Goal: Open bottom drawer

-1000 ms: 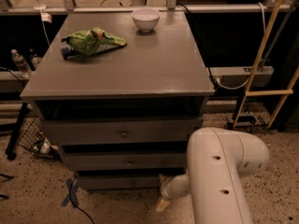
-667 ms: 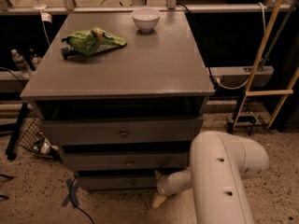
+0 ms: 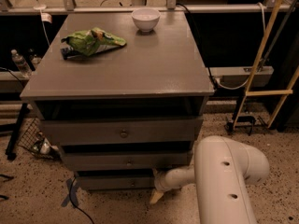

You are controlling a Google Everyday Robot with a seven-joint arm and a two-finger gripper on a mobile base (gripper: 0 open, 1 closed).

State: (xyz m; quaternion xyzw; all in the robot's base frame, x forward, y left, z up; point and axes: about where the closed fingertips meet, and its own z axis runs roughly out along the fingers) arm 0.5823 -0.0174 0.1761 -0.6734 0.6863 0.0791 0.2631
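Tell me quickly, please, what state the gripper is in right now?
Gripper: low by the right end of the bottom drawer; fully open, just starting to close.

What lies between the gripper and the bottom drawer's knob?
Only bare front panel of the bottom drawer, in the camera view. The gripper hangs low by its right end; the small knob sits further left, uncovered.

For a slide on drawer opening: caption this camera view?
Gripper low at the right end of the bottom drawer; green bag and white bowl on the grey cabinet.
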